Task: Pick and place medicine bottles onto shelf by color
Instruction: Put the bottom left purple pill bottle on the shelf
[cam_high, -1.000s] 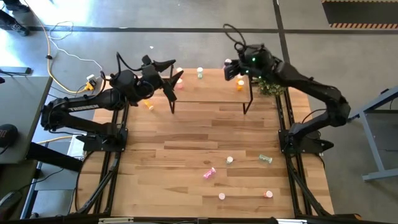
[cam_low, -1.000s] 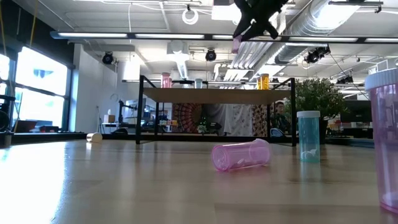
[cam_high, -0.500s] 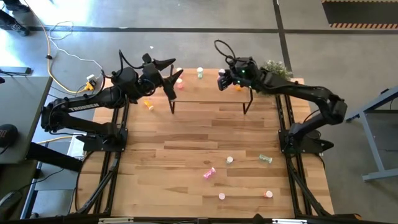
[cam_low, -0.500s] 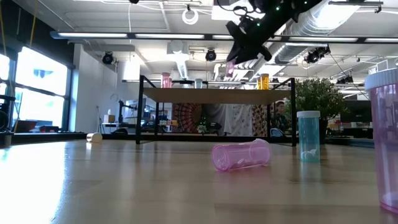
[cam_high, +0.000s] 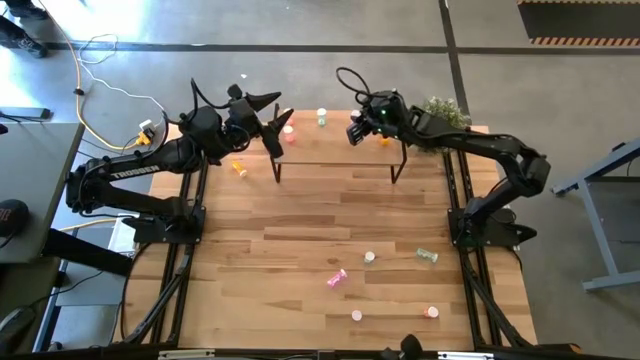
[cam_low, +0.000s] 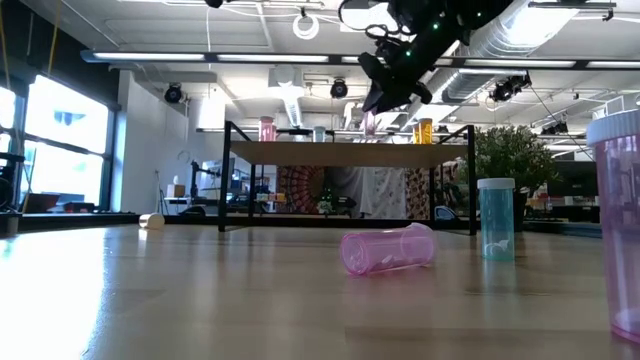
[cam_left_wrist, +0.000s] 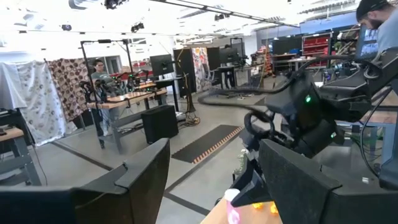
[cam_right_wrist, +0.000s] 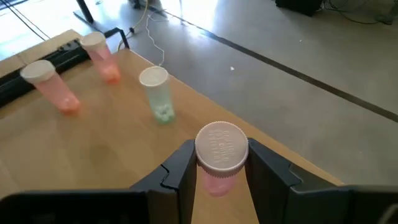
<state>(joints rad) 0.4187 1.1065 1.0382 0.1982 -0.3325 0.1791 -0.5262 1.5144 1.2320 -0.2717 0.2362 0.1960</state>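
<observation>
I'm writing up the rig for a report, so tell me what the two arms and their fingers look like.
Both arms are dark, jointed and slim. The left arm carries pale lettering along one link; the right arm shows small green lights near its wrist and a looping black cable. The right gripper and the left gripper both have broad, flat, angular black fingers.

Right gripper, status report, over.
Right gripper shut on pink bottle, above the shelf. Left gripper open, waiting at shelf's left end. Nothing blocking.
</observation>
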